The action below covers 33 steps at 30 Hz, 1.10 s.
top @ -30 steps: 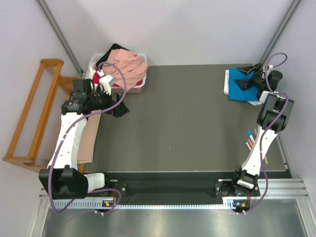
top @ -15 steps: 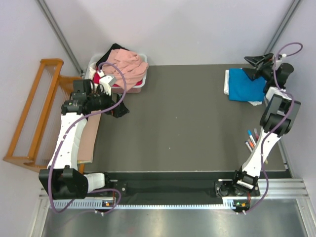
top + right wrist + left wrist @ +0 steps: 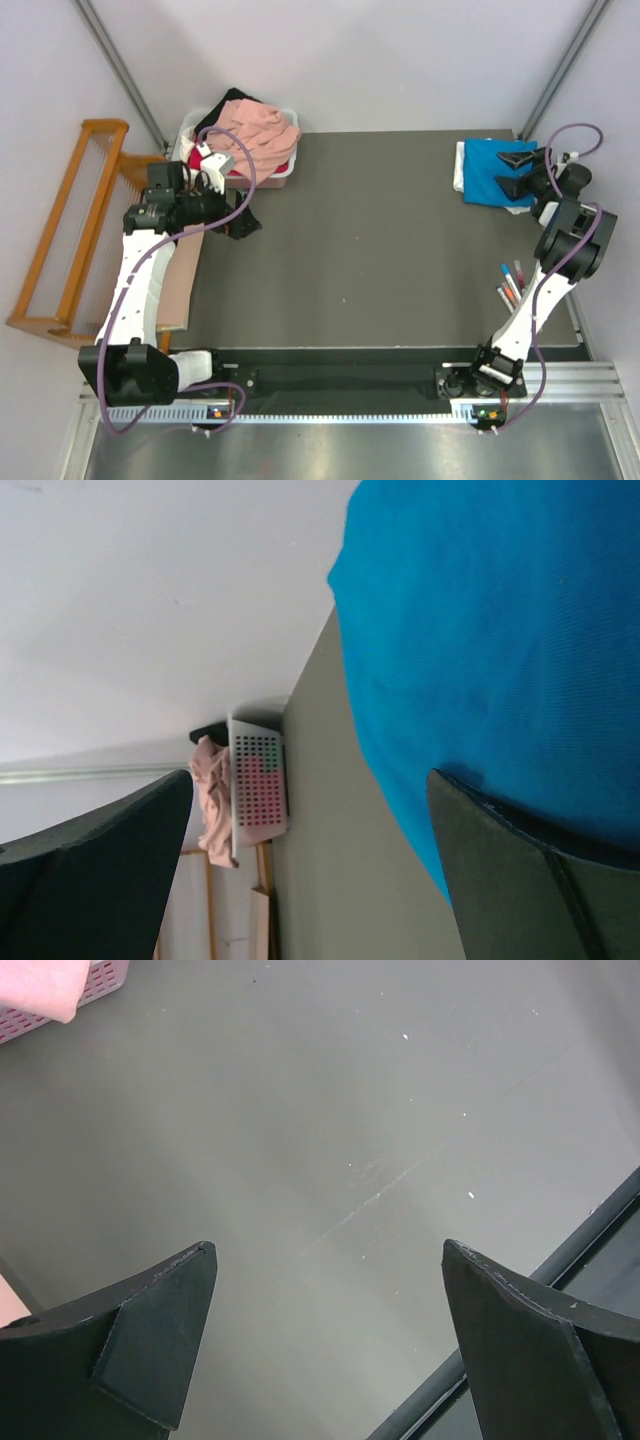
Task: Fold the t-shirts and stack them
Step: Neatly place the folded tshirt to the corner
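**Right pincer** [image 3: 512,170]: jaws stand wide apart. It sits over the right edge of the folded bright blue t-shirt [image 3: 485,175]. In the wrist view, the right pincer [image 3: 310,780] has blue cloth [image 3: 500,630] filling the area beside one finger. Contact with the cloth cannot be determined.

**Stack:** the blue t-shirt lies on a white t-shirt [image 3: 459,170] at the far right corner of the tabletop [image 3: 370,250].

**Left pincer** [image 3: 243,222]: jaws stand wide apart above bare tabletop [image 3: 330,1140], near the white tub [image 3: 285,168].

**Tub:** holds a salmon-pink t-shirt [image 3: 262,128] on top, with a red t-shirt [image 3: 262,170] and a black t-shirt [image 3: 232,97] partly visible.

**Surroundings:** a wooden rack [image 3: 60,230] stands left of the tabletop. Several markers [image 3: 510,283] lie near the right edge; their print is too small to read.
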### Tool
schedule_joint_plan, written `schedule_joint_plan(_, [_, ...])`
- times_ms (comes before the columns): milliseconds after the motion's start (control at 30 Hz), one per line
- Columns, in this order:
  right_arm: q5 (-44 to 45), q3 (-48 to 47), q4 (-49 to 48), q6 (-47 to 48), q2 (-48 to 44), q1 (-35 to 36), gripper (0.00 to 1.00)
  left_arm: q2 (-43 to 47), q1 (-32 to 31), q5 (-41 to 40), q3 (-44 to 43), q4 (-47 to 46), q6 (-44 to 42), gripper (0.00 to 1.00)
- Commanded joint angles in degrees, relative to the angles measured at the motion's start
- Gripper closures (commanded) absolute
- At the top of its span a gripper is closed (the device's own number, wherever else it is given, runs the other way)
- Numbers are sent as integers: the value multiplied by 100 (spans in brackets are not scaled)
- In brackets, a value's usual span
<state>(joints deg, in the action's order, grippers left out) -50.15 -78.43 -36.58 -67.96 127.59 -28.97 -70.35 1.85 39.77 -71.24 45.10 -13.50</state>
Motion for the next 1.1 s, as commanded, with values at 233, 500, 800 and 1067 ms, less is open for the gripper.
schedule_joint_plan(233, [120, -1445, -719, -970, 81, -3, 0, -40, 17, 154, -355, 34, 5, 1])
schedule_joint_plan(500, [462, -3388, 438, -711, 1109, -3, 0, -225, 17, 5, -338, -37, 66, 1])
schedule_joint_plan(800, [1042, -3767, 1608, -33, 2147, -38, 0, -524, 26, -171, -619, 165, 75, 1])
schedule_joint_plan(1067, [1385, -2846, 2296, 573, 1990, -126, 0, -516, 17, -101, -795, 236, 163, 1])
